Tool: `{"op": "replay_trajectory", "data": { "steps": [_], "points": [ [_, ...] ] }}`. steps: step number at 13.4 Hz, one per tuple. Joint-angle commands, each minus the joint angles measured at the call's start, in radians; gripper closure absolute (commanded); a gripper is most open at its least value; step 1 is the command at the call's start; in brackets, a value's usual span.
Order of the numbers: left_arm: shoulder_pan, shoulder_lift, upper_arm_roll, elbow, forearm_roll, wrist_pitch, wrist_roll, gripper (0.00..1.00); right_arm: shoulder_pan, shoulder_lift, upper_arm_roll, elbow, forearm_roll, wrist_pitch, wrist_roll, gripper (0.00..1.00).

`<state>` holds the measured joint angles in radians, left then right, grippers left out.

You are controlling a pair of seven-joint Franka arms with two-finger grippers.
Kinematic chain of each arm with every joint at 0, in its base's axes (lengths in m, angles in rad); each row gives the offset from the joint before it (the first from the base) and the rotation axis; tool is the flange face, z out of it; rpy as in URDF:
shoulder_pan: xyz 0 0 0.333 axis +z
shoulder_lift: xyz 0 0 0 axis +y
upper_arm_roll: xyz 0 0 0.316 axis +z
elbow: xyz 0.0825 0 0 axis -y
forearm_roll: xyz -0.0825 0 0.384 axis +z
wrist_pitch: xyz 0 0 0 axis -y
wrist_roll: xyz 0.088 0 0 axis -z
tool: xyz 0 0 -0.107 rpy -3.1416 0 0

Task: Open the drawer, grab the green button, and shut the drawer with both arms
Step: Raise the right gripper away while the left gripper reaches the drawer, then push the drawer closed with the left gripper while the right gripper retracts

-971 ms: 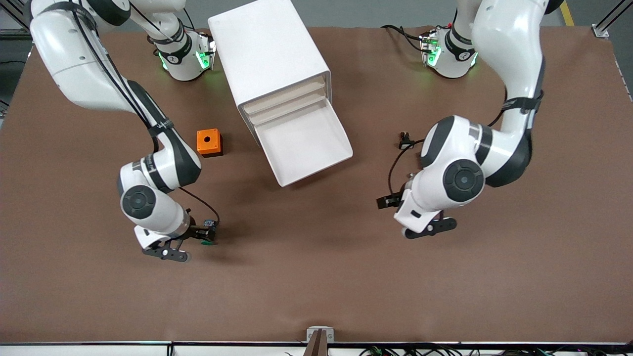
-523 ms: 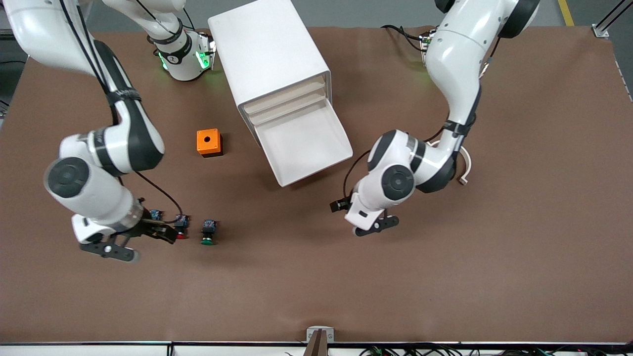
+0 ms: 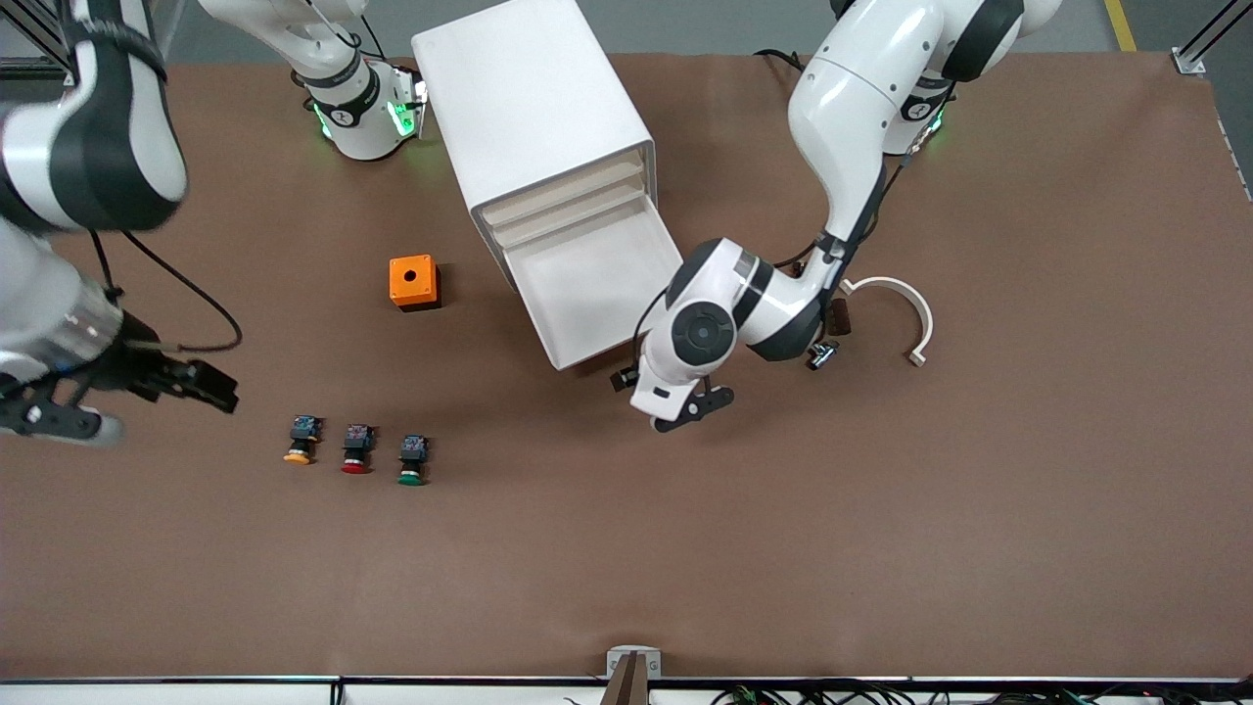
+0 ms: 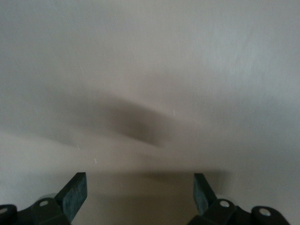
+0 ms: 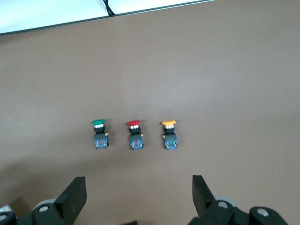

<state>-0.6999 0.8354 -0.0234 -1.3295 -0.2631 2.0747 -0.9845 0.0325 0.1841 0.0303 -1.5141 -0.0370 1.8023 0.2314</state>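
Note:
The drawer (image 3: 597, 284) is the lowest of the white cabinet (image 3: 529, 108) and stands pulled out and empty. The green-capped button (image 3: 412, 460) stands on the table, nearer the front camera than the cabinet, beside a red-capped one (image 3: 355, 448). It also shows in the right wrist view (image 5: 98, 133). My right gripper (image 3: 201, 385) is open and empty, raised toward the right arm's end of the table, apart from the buttons; its jaws are wide in its wrist view (image 5: 139, 192). My left gripper (image 3: 624, 377) is open and empty, close in front of the drawer's front; a pale surface (image 4: 150, 70) fills its wrist view (image 4: 139, 190).
An orange-capped button (image 3: 301, 441) stands beside the red one. A small orange box with a hole (image 3: 414, 282) sits beside the cabinet toward the right arm's end. A white curved piece (image 3: 896, 313) lies toward the left arm's end.
My right gripper let go of the green button on the table and drew away and upward toward the right arm's end. My left gripper moved across to the drawer's front.

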Motion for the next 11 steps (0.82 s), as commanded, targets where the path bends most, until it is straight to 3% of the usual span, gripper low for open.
{"op": "replay_trajectory", "data": {
  "steps": [1, 5, 7, 11],
  "points": [
    [-0.049, -0.010, 0.010, -0.022, -0.018, -0.015, -0.029, 0.00, 0.010, -0.122, -0.018, -0.038, 0.026, -0.082, -0.021, 0.00],
    [-0.110, -0.024, 0.000, -0.037, -0.022, -0.060, -0.100, 0.00, -0.016, -0.176, -0.006, -0.037, 0.025, -0.132, -0.021, 0.00],
    [-0.113, -0.022, -0.055, -0.039, -0.024, -0.062, -0.144, 0.00, -0.046, -0.178, 0.025, -0.037, 0.025, -0.132, -0.020, 0.00],
    [-0.115, -0.021, -0.130, -0.040, -0.025, -0.065, -0.183, 0.00, -0.042, -0.179, 0.020, -0.031, 0.022, -0.155, -0.020, 0.00]
  ]
}}
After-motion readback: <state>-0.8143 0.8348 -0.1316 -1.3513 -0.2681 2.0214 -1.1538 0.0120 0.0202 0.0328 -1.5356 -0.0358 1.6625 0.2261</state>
